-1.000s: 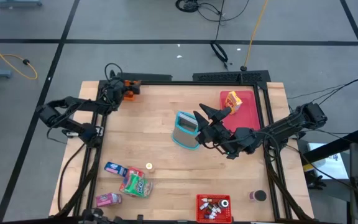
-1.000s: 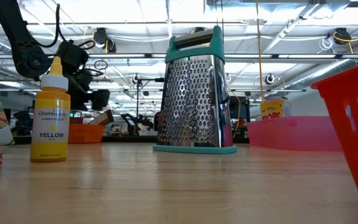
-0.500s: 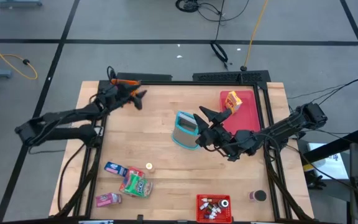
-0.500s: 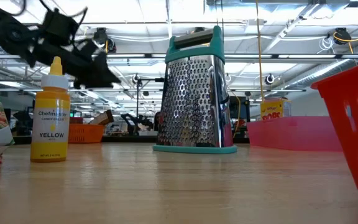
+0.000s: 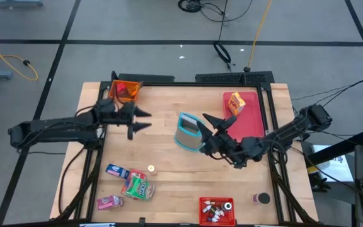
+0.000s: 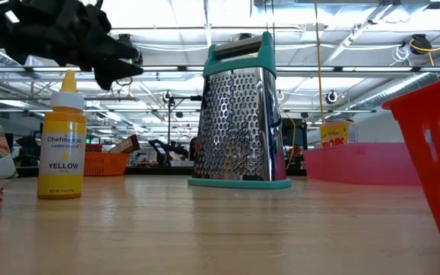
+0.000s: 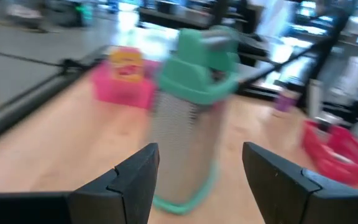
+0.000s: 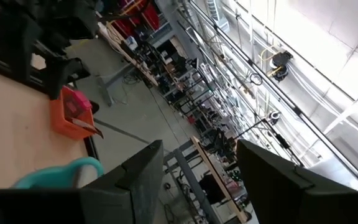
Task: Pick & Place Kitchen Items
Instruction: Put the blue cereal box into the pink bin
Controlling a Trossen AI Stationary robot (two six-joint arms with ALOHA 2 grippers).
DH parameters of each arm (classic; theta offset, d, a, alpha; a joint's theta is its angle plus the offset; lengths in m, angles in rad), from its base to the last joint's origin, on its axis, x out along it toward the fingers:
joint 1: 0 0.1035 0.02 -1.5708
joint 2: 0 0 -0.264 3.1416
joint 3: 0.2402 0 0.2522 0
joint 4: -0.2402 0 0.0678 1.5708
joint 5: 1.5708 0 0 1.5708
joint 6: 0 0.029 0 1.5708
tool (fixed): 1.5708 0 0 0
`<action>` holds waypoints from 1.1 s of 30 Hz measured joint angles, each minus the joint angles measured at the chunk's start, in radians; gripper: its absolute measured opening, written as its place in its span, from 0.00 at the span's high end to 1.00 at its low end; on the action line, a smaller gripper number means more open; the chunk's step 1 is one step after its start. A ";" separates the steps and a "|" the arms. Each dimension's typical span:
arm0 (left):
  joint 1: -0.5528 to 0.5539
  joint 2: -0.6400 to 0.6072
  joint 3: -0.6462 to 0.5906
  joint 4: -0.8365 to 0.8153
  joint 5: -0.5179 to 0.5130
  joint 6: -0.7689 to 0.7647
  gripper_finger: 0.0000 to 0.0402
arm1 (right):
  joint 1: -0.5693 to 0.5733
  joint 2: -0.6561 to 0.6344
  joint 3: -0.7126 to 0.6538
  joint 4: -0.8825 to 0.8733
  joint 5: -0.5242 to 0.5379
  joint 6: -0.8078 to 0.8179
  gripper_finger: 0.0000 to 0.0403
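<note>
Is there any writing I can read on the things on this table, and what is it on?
"YELLOW": on the yellow squeeze bottle, read in the low view.
Smaller line above it on that bottle: too small to read surely.
Yellow box in the pink tray: red letters, "POPS", read in the low view.
Snack packets: print too small.

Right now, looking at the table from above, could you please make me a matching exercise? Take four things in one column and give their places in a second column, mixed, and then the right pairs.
Things:
1. grater
2. orange bin
3. red bin
4. yellow box

Places:
A. in the pink tray
B. far left corner of the table
C. near edge of the table, right of the middle
D. middle of the table, between the two grippers

Pairs: 1-D, 2-B, 3-C, 4-A
</note>
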State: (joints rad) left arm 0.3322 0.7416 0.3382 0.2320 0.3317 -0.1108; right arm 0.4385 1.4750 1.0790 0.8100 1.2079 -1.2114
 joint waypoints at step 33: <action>-0.979 0.004 0.000 -0.074 -0.534 -0.479 0.42 | 0.028 0.000 0.000 -0.104 0.000 0.100 0.51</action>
State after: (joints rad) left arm -0.6464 0.7456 0.3382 0.1576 -0.2024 -0.5896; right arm 0.4667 1.4750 1.0786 0.7059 1.2083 -1.1110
